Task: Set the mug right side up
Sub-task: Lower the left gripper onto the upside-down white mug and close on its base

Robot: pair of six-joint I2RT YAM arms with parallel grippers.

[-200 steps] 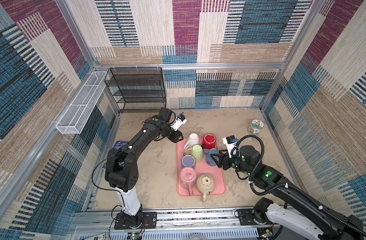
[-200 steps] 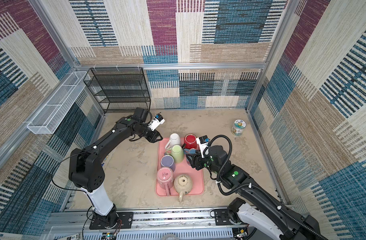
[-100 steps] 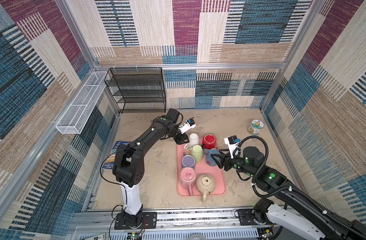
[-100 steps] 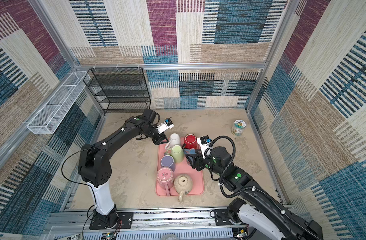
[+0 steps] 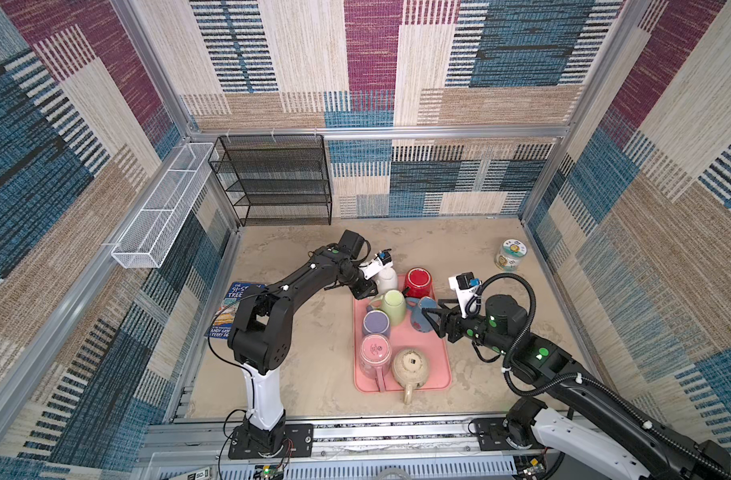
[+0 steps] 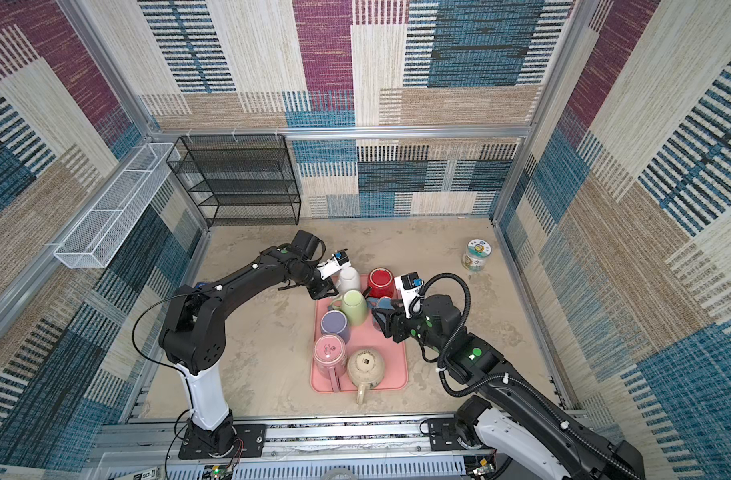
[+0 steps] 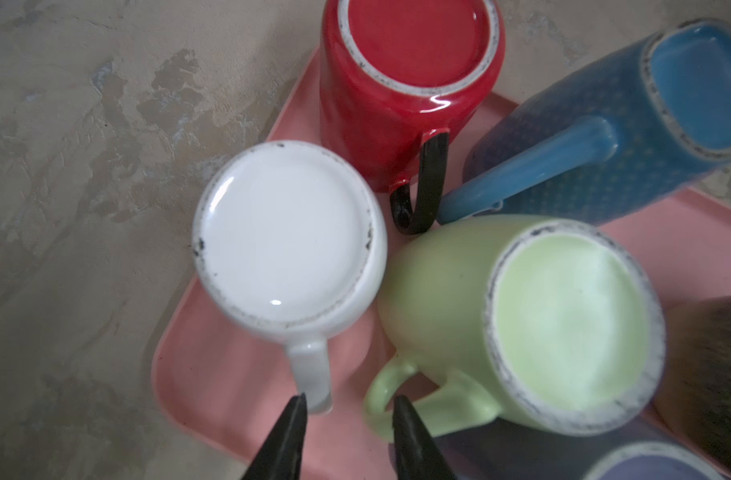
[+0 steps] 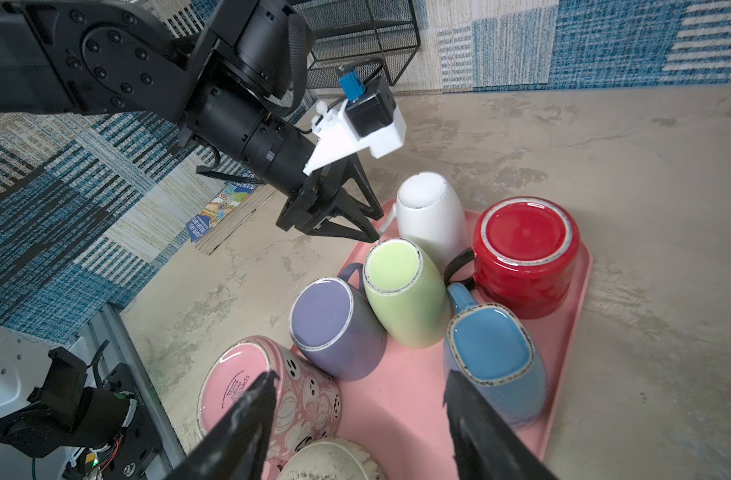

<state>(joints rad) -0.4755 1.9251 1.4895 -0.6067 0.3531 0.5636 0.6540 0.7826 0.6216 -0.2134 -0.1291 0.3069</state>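
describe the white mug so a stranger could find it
Find the pink tray of upside-down mugs on the tabletop. At its far left corner, nearest the black wire shelf, sits the white mug, base up. It is the only white one, beside the red mug.

Small enclosure seen from above. Three walls (image 5: 372, 62) are covered in woven patchwork panels of blue, magenta, beige and cream, framed by silver metal posts (image 5: 147, 66). The floor (image 5: 305, 340) is mottled sandy beige. A black wire shelf rack (image 5: 278, 183) stands against the back wall. A white wire basket (image 5: 164, 212) hangs on the left wall. The light is soft and even.
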